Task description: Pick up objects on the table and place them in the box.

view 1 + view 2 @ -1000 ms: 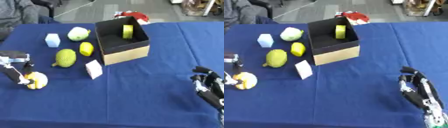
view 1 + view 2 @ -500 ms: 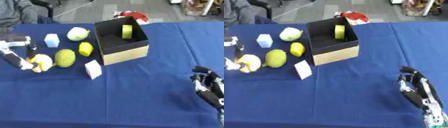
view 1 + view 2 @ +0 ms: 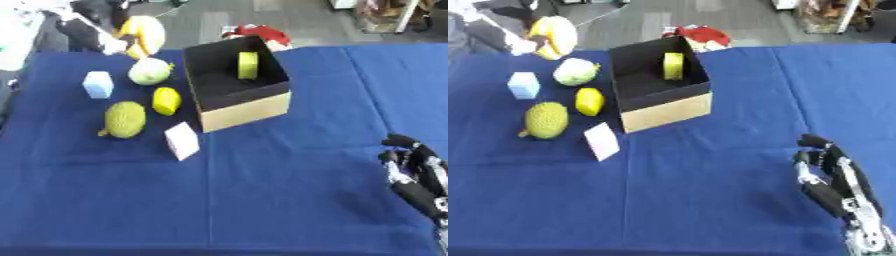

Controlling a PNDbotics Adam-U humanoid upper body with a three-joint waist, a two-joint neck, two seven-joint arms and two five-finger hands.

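My left hand (image 3: 98,31) is raised at the upper left, shut on a yellow and white round object (image 3: 145,34) held above the table's far edge. An open cardboard box (image 3: 238,86) stands in the middle with a yellow-green item (image 3: 248,65) inside against its far wall. On the blue table (image 3: 262,200) left of the box lie a pale green round fruit (image 3: 150,72), a light blue cube (image 3: 98,84), a yellow block (image 3: 166,100), a bumpy green fruit (image 3: 124,119) and a white card-like block (image 3: 183,141). My right hand (image 3: 833,175) rests at the lower right, fingers curled, holding nothing.
A red and white thing (image 3: 259,34) lies on the floor behind the box. A dark-clothed person (image 3: 483,25) shows at the far left edge. The near half of the blue cloth holds no objects.
My left hand has lifted the yellow and white object from the table's left side up and toward the far side, nearer the box. The right hand has stayed put.
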